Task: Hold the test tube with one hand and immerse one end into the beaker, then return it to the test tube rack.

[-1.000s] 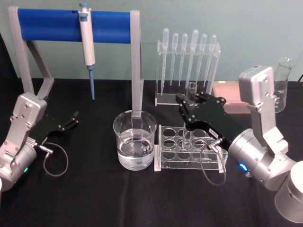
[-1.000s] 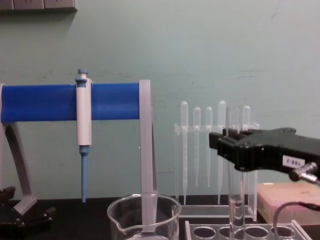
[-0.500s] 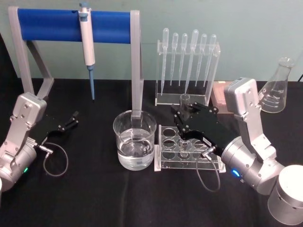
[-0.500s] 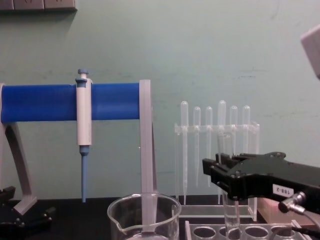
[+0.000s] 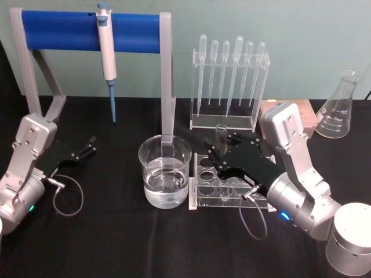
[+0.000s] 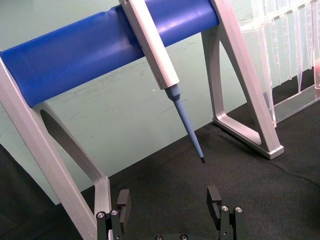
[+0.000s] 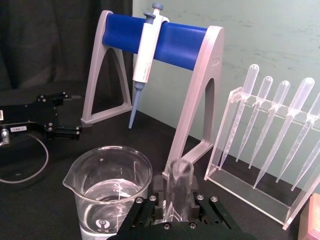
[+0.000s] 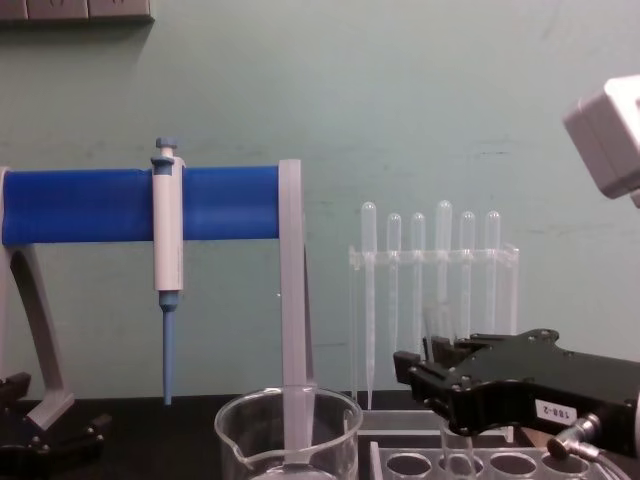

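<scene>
Head view: the right claw (image 5: 219, 152) is opening to let go of the test tube (image 5: 221, 134), which stands in the clear rack (image 5: 203, 186), whose holes lie beneath the claw. The beaker (image 5: 165, 171), holding clear liquid, stands just beside the claw on the side away from the right arm. The left claw (image 5: 88, 146) sits parked well apart on the black worktop (image 5: 116, 231).

Left wrist view: the left claw's fingers (image 6: 215, 197) are spread with nothing between them.

Right wrist view: the tube's flared rim rises above the opening fingers (image 7: 156, 199), the beaker close beside.

Chest view: the right claw hovers just above the rack, the tube's lower end reaching down into a hole.
</scene>
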You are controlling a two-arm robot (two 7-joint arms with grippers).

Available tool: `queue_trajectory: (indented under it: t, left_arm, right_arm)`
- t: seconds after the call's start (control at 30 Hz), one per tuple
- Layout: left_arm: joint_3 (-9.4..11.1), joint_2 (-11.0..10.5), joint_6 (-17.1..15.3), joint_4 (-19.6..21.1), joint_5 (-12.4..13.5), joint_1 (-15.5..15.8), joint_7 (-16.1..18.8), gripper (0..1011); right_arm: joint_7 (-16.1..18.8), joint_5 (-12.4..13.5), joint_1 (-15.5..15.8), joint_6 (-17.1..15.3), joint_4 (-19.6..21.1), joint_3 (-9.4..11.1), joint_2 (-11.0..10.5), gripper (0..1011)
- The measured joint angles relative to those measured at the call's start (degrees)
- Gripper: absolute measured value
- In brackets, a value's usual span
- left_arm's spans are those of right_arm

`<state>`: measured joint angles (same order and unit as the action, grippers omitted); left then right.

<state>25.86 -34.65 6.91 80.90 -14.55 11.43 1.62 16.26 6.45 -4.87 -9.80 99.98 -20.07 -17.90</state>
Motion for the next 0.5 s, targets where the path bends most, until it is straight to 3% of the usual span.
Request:
queue_trajectory:
  t: [0.2,0.3,0.5]
  left_arm:
    - [0.0,0.0,0.0,0.0,0.0,0.0,0.0,1000]
    - [0.0,0.0,0.0,0.0,0.0,0.0,0.0,1000]
    - [0.0,0.0,0.0,0.0,0.0,0.0,0.0,1000]
  right_arm:
    - [-0.02,-0.48,0.42,-0.66,0.75,0.33,0.05,448]
    - [-0.3,-0.5,1.59,-1.46,2.15,0.99,-0.18,575]
    - [-1.78,-0.52,5.7,-4.01,6.3,3.23,-1.05,733]
